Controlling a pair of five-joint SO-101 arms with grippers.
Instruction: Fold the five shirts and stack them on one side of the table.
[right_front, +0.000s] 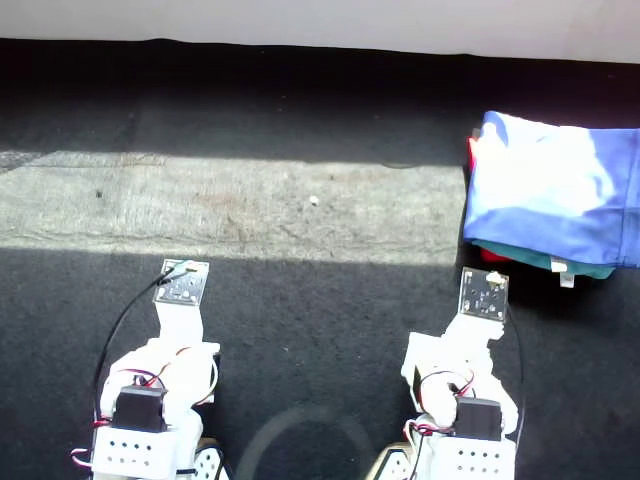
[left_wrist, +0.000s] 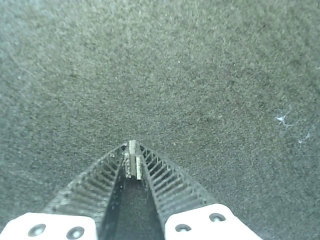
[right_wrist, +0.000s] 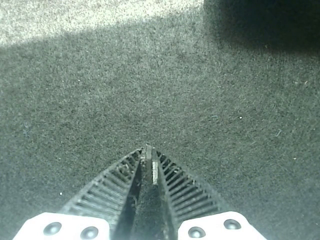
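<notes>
Left jaws and right jaws are found closed tip to tip, with nothing held, each pointed at the dark counter (right_front: 300, 200). The stack of folded shirts (right_front: 555, 200) is placed ahead of the right jaws and to their outer side, well apart from the left jaws. A blue shirt (right_front: 590, 215) is seen on top, green (right_front: 530, 258) and red (right_front: 472, 152) beneath; a count of five cannot be confirmed. The stack's long axis is judged to run crosswise to the jaws. The stacking step appears completed; no further grasp is judged necessary.
</notes>
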